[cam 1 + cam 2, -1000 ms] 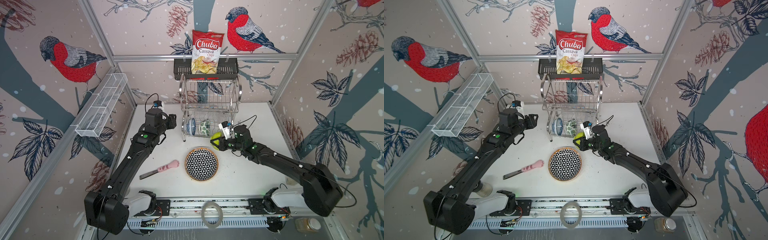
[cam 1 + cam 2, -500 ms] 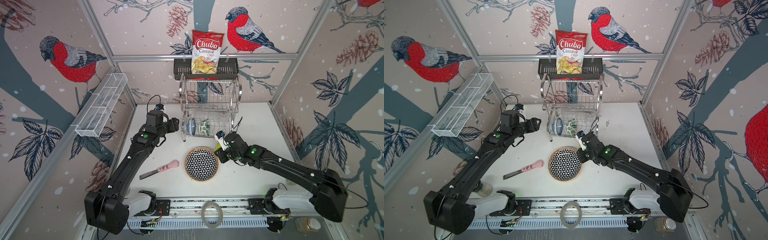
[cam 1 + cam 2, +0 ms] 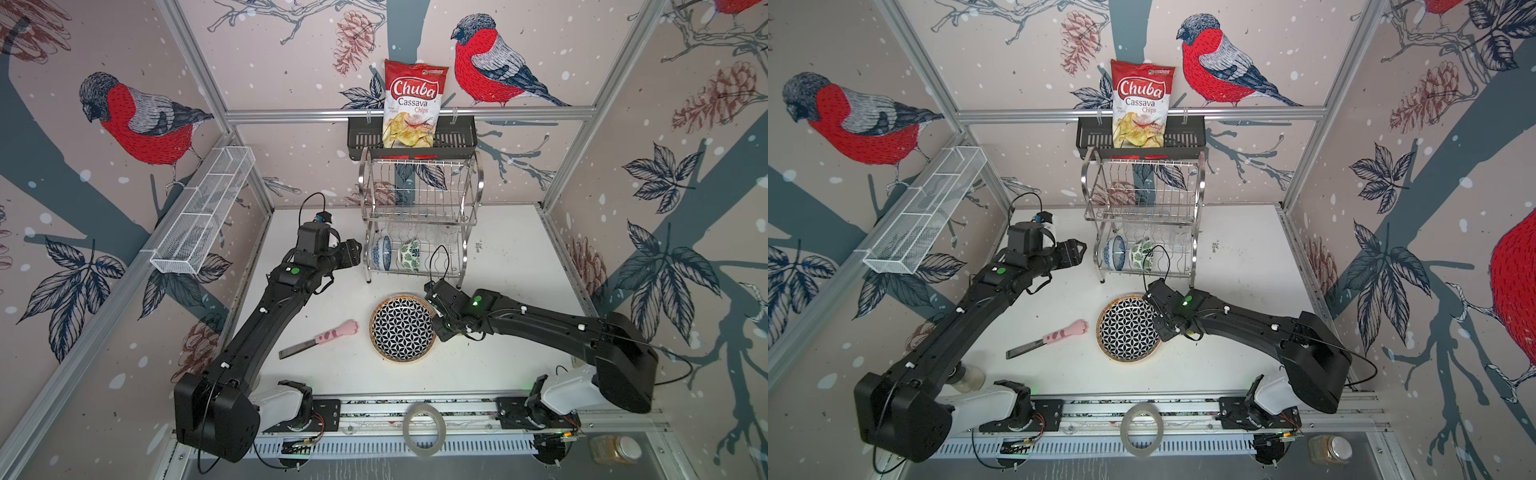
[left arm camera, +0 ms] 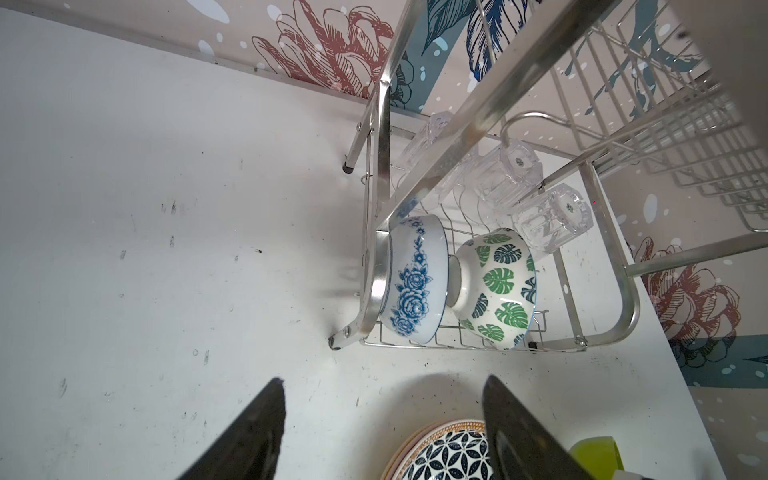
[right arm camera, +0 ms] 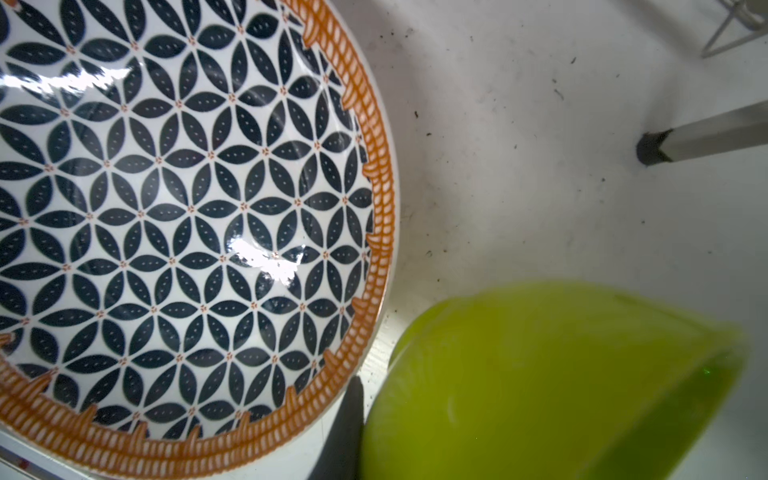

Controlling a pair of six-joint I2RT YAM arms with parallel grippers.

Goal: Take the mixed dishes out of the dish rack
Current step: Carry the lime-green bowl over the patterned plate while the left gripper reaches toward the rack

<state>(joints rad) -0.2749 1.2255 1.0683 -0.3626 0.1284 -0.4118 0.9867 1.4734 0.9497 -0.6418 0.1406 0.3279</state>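
Right wrist view: lime bowl up close, blurred and tilted, one dark finger pressed against its outer wall. Just beside the orange rim of the geometric plate, not over it. Touching the white table or lifted off it? Cannot tell.

Over to both top views: right gripper clenched on that bowl at the plate's right edge, bowl itself almost hidden under the wrist. Plate lying flat, face up, in front of the dish rack, with the pink cat-paw utensil well off to its left.

Now the left wrist view: left gripper spread wide, nothing between the fingers, hanging just off the rack's lower tier. On that tier, blue-floral bowl standing on edge at the near corner, green-leaf bowl right next to it, foot against its neighbour. Behind them, three clear glasses, bottoms up, in a row. Down at the edge of this view, the rim of the geometric plate peeking in.
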